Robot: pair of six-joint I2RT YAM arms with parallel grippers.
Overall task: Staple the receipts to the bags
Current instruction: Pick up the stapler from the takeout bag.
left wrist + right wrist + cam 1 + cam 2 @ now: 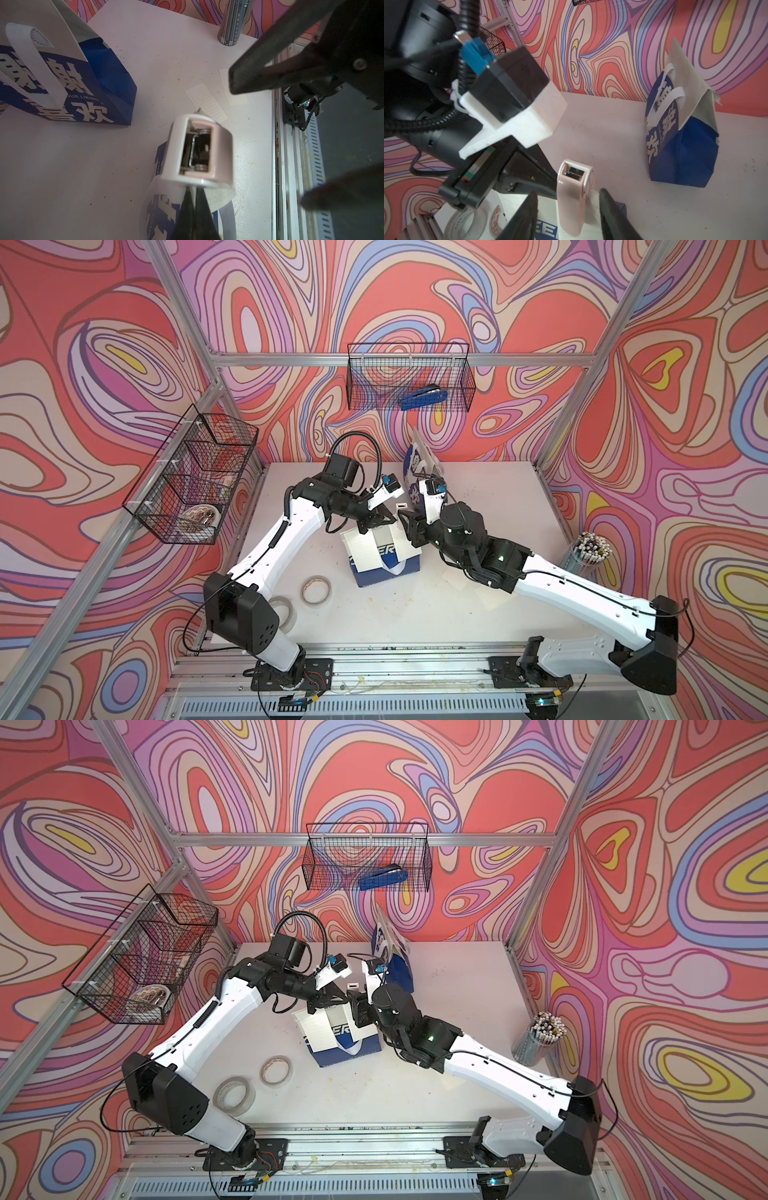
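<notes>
Top views: CHEER bag (pixel 384 562) upright on the worktop (pixel 395 614), receipt (pixel 359 545) across it; second bag (pixel 417 462) upright behind. Left wrist: left jaws clenched on thin paper beside pink stapler (pixel 199 151), spare receipts (pixel 207 106) lying beyond. Right wrist: right jaws parted, straddling the stapler, seemingly not touching. Hard, slick shell, best squeezed mid-body; thin paper likely to slide.

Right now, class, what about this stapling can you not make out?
1. Where the pink stapler meets the receipt: its body hides this in the right wrist view; arms cover it in both top views.
2. Loose receipt: print too faint in the left wrist view.
3. Side basket: contents too small behind mesh, both top views.
</notes>
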